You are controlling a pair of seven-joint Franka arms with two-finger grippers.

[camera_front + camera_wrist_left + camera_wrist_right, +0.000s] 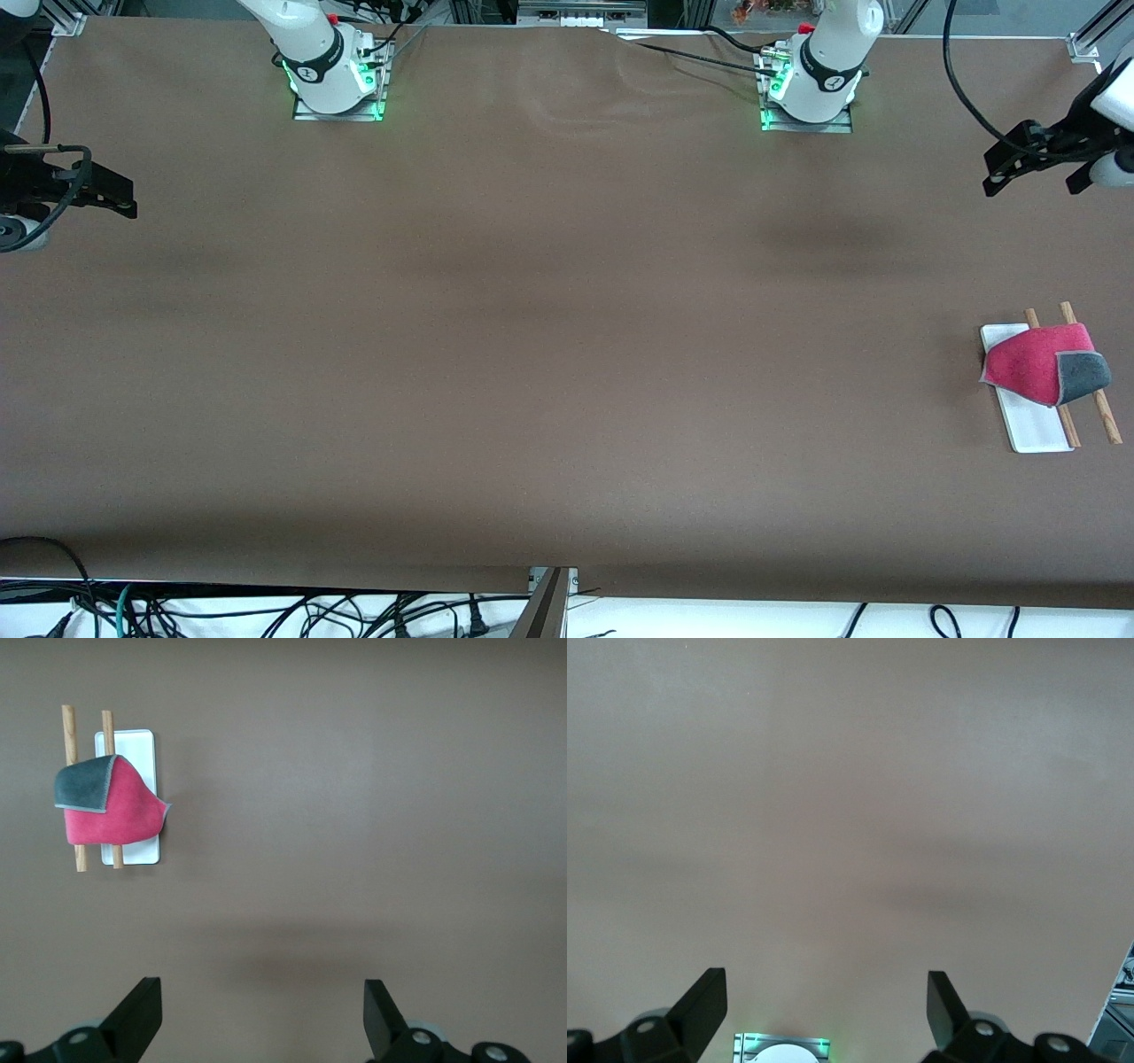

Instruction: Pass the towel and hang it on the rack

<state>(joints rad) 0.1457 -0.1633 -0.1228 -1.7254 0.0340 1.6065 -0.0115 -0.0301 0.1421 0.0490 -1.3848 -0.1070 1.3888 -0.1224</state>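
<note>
Towel (1032,365) on rack (1036,425) — ungripped.

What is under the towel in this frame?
The towel is draped over the rack: its two wooden rods stick out on both sides of the cloth, above the white base. The middle of the rods and part of the base are covered, so any crosspiece cannot be seen.

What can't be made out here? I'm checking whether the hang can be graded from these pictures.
- Rack: the towel covers the middle of the rods in the front and left wrist views; no crosspiece visible.
- Left gripper: the arm is cut off by the front view's edge.
- Right gripper: likewise cut off.
</note>
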